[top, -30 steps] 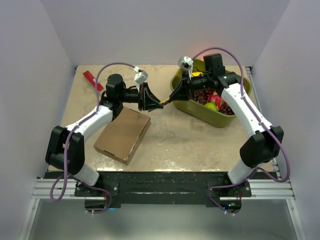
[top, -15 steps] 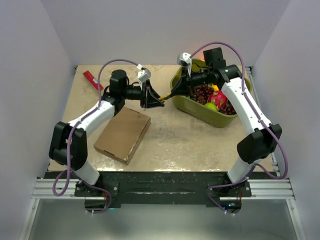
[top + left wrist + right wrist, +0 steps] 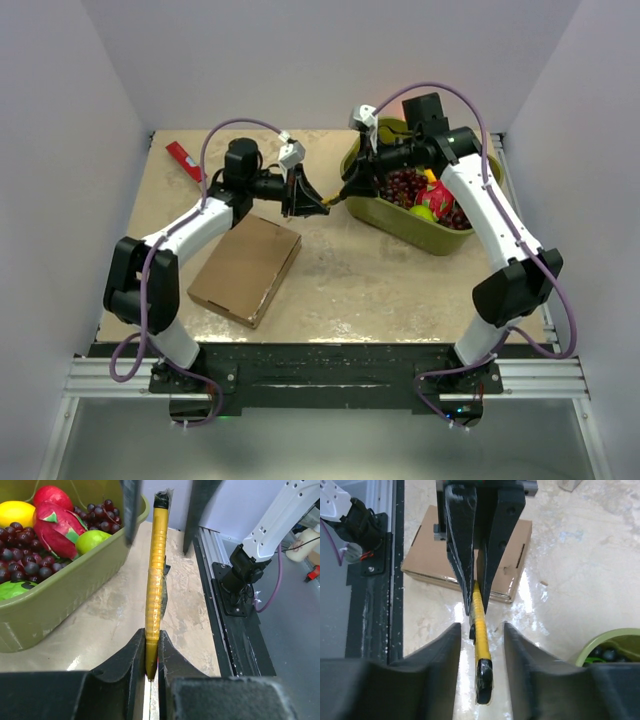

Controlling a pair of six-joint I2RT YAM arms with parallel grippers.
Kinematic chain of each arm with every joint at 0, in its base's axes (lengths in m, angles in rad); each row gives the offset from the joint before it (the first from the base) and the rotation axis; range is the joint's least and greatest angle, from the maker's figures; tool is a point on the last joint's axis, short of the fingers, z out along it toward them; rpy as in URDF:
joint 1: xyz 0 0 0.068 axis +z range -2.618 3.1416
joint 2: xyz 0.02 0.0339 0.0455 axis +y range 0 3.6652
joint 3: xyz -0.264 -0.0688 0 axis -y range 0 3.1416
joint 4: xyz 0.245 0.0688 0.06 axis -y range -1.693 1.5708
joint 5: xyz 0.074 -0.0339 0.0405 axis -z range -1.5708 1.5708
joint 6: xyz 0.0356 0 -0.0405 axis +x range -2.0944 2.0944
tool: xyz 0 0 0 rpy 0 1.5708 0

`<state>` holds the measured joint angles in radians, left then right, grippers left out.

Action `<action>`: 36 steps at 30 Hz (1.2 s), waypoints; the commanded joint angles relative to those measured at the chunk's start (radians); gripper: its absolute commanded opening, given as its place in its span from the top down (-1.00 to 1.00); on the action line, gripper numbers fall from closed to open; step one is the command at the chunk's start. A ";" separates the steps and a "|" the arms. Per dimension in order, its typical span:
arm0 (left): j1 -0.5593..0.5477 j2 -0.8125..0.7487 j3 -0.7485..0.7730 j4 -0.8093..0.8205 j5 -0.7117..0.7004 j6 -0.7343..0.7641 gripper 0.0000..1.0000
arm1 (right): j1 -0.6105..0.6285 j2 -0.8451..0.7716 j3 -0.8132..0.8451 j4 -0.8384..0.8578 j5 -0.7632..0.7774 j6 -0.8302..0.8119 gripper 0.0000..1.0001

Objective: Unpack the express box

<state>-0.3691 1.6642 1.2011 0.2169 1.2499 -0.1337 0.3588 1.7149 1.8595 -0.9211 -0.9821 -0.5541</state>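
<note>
We see the tan table [image 3: 350,285] first, and on its near-left part the express box [image 3: 246,268]. It lies flat with its lid closed and sits skewed to the table edge, with nothing touching it. At the far right stands the olive-green tub [image 3: 398,224], filled with grapes, a lemon and other fruit.

Between box and tub the two grippers meet tip to tip above the table. The left gripper [image 3: 152,641] is closed tight on one end of a slim yellow utility knife [image 3: 156,570]. The right gripper [image 3: 481,628] is part open — its fingers [image 3: 436,660] stand on either side of the knife's black-capped end with a gap on each side.

A small red strip [image 3: 186,160] lies in the far-left corner, well apart from the rest.
</note>
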 commanded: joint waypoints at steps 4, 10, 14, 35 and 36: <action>0.024 -0.037 -0.015 0.247 0.014 -0.171 1.00 | -0.093 -0.014 0.138 0.018 -0.064 0.126 -0.18; 0.033 -0.044 -0.084 0.663 0.006 -0.518 1.00 | -0.087 -0.015 0.064 0.020 -0.198 0.207 -0.27; 0.032 -0.011 -0.086 0.800 0.002 -0.639 1.00 | -0.070 -0.034 0.030 0.071 -0.202 0.237 -0.29; 0.012 0.029 -0.041 0.788 0.017 -0.646 1.00 | 0.040 -0.006 0.033 0.091 -0.147 0.246 0.03; 0.012 0.031 -0.041 0.788 0.017 -0.646 1.00 | 0.042 -0.005 0.033 0.091 -0.142 0.246 0.07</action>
<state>-0.3546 1.6962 1.1217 0.9859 1.2709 -0.7849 0.3885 1.7142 1.8847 -0.8486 -1.1255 -0.3172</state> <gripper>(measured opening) 0.154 0.501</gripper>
